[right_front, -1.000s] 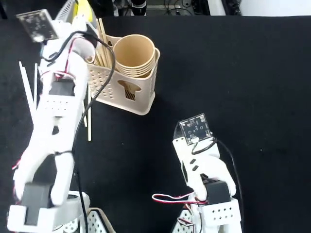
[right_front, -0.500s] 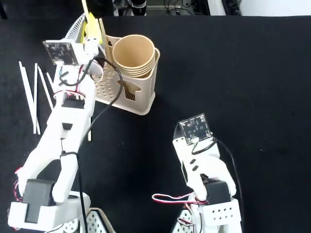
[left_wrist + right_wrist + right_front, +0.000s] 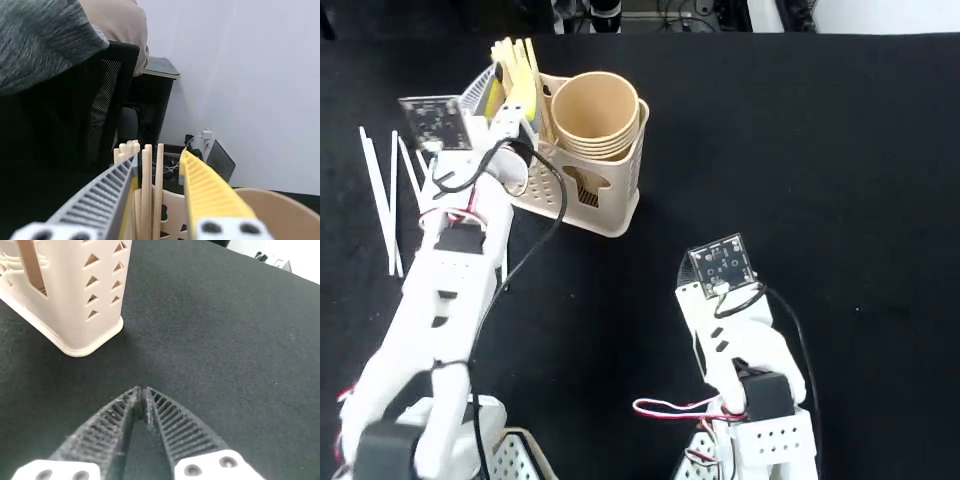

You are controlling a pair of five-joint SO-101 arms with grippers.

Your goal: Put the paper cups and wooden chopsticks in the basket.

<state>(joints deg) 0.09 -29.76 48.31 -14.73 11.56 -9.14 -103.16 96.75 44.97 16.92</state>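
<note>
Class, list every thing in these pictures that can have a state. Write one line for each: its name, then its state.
Left tool: open, jaws either side of the chopsticks in the basket.
Right tool: shut, empty, above the table.
Basket: upright, loaded.
Paper cups: stacked, upright in the basket.
Chopsticks: standing on end in the basket.
Loose sticks: lying flat on the table, outside the basket.

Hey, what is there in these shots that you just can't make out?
1. Chopsticks: the lower ends are hidden by the basket wall in the high view. The left gripper crowds them, so the count is unclear.
2. Paper cups: nested, so the number can't be counted in the high view.
3. Loose sticks: partly covered by the left arm in the high view.
4. Basket contents: cut off by the right wrist view's edge.
</note>
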